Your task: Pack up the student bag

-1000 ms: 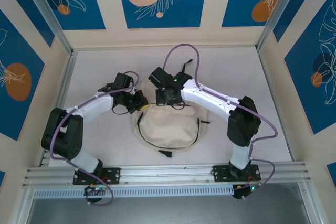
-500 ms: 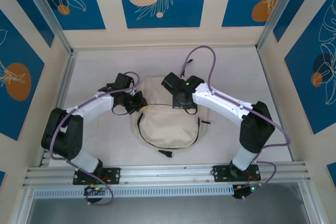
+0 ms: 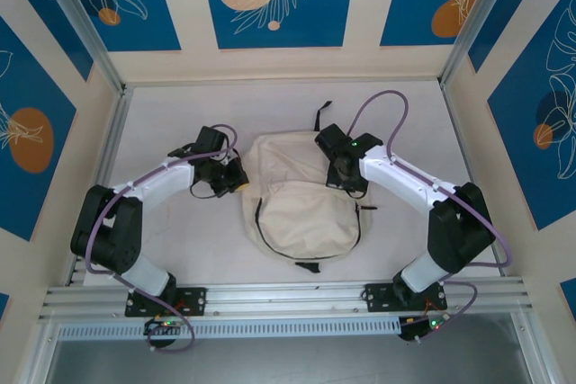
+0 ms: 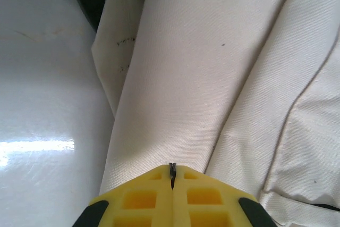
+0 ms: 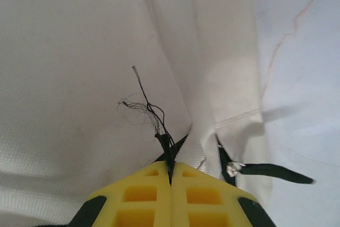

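Two arms reach inward over a white table (image 3: 162, 123), one to each side of the student bag (image 3: 301, 209). The bag lies flat near the middle of the table (cream cloth, black zip trim curving along both flanks). Its rounded lower end points toward the arm bases, and a black strap (image 3: 319, 117) trails off its far end.

Left gripper (image 3: 236, 177): at the bag's upper left edge, just beside the cloth. The left wrist view shows its yellow fingers (image 4: 138, 200) pressed together with a thin dark sliver (image 4: 171, 171) between the tips and cream folds lying beyond them. Whether that sliver belongs to the bag cannot be told.

Right gripper (image 3: 345, 175): at the bag's upper right edge, over the cloth. In the right wrist view its fingers are likewise pressed together, pinching a frayed black thread (image 5: 151, 112) of the bag. Just beside the tips, a white webbing strip (image 5: 196, 155) and a black zip pull (image 5: 271, 170) meet the seam.
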Robot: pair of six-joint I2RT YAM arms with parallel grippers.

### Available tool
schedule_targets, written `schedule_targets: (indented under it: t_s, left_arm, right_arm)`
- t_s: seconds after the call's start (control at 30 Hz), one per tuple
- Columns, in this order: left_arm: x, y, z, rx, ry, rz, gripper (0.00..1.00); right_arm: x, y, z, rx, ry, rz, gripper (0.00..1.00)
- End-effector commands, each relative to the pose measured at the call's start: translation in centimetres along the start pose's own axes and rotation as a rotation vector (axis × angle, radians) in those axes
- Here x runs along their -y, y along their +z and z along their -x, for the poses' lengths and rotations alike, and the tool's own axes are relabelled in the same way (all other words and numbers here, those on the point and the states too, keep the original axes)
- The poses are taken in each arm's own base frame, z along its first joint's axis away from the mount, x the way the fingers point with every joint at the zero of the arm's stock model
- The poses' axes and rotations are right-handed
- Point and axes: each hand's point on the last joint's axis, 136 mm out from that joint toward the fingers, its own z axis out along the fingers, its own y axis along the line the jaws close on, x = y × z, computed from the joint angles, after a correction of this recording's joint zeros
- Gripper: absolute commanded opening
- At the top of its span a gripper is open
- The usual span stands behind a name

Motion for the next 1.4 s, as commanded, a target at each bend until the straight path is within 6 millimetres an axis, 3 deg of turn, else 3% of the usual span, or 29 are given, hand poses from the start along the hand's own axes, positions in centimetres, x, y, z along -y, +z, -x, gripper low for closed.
schedule_targets:
  t_s: [0.0,0.17,0.27,0.43,0.57,0.67,0.8,0.9,1.13,1.37]
  left_arm:
    - [2.9,-1.4,0.1,0.001,0.084,-0.086,0.05]
    - [5.8,-2.1,-1.3,-0.011,0.157,-0.131,0.43]
    - [6.8,-1.5,-2.1,-0.029,0.136,-0.178,0.56]
    - [8.5,0.1,-3.7,-0.078,0.125,-0.231,0.61]
    - [8.0,1.7,-4.1,-0.104,0.093,-0.198,0.61]
    - [7.6,2.4,-4.1,-0.109,0.064,-0.185,0.58]
    - [7.1,3.0,-4.0,-0.111,0.042,-0.165,0.49]
    - [6.5,3.3,-4.0,-0.110,0.033,-0.134,0.38]
    - [4.0,4.2,-4.5,-0.117,0.050,-0.014,0.00]
    - [2.0,3.8,-4.3,-0.086,0.068,0.079,0.00]
  right_arm:
    - [-4.0,-1.2,-0.4,-0.018,-0.109,0.213,0.00]
    - [-8.8,-5.2,0.0,0.026,-0.227,0.445,0.00]
    - [-10.9,-6.9,-0.1,0.011,-0.249,0.551,0.00]
    - [-13.9,-8.1,-1.2,-0.045,-0.270,0.691,0.00]
    - [-15.9,-8.7,-2.2,-0.084,-0.287,0.774,0.00]
    - [-16.3,-8.9,-2.6,-0.095,-0.288,0.786,0.00]
    - [-14.7,-8.2,-1.9,-0.056,-0.251,0.712,0.00]
    - [-12.4,-7.8,-1.0,-0.006,-0.211,0.612,0.00]
    - [-6.3,-7.5,0.6,0.086,-0.102,0.385,0.00]
    - [0.7,-3.9,1.6,0.069,0.075,0.193,0.00]
